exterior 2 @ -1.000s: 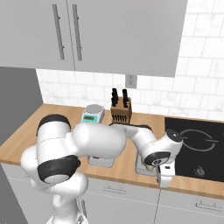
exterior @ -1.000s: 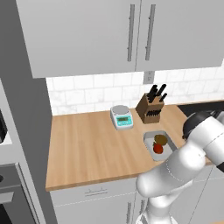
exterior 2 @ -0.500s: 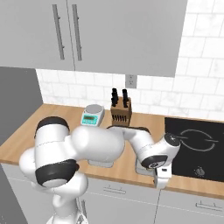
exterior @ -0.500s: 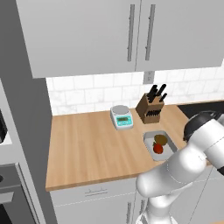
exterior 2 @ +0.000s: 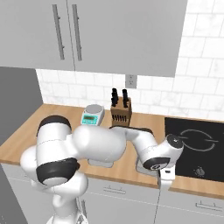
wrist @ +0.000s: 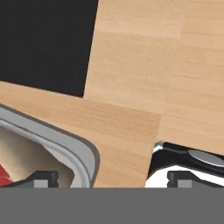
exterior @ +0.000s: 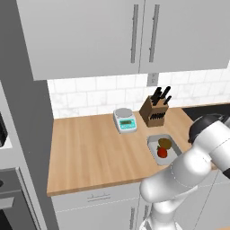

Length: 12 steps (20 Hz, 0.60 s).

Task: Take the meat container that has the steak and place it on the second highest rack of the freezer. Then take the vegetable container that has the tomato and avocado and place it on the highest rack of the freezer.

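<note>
Counter (exterior: 90,152): wooden, with a black cooktop (exterior 2: 199,146) at its right end.
Vegetable container (exterior: 174,148): grey tray near the counter's front edge, just right of the scale (exterior: 124,120); holds avocado (exterior: 165,143) and tomato (exterior: 162,152).
Gripper (wrist: 111,179): fingers spread wide, straddling the container's rim corner, holding nothing.

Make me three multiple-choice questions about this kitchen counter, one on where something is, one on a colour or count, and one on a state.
1. Where is the knife block?
A. right of the scale
B. on the cooktop
C. inside the container

2. How many items lie in the vegetable container?
A. one
B. two
C. four

3. How is the hand?
A. shut on the tomato
B. shut on the container
C. open

Answers: 1 A, it stands beside the kitchen scale by the wall. 2 B, a tomato and an avocado. 3 C, the fingertips stand wide apart, one over the container's rim, one over bare countertop.
</note>
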Motion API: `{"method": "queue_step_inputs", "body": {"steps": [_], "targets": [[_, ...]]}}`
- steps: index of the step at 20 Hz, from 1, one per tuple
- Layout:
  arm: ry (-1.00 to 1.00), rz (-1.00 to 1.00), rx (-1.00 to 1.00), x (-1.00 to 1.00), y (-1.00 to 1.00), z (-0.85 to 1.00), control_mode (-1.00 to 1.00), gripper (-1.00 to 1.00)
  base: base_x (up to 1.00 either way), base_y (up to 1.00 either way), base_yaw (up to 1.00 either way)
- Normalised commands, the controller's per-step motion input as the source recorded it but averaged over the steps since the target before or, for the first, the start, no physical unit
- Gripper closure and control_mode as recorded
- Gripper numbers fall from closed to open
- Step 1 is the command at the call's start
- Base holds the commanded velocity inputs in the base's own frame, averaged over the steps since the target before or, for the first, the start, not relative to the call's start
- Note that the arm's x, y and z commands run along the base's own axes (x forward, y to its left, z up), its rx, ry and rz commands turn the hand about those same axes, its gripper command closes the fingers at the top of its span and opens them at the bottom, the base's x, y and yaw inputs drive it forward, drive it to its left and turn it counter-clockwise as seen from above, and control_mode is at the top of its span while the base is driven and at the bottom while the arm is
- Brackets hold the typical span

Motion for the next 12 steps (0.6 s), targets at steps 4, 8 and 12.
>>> {"method": "queue_step_inputs", "body": {"steps": [4, 8, 12], "targets": [[-0.03, 0.00, 0.00, -0.13, 0.12, 0.00, -1.00, -1.00, 0.00, 0.00, 0.00], [-0.02, 0.00, -0.01, -0.13, 0.36, -0.03, -1.00, -1.00, 0.00, 0.00, 0.00], [0.00, 0.00, -0.03, 0.00, 0.51, -0.17, -1.00, -1.00, 0.00, 0.00, 0.00]]}}
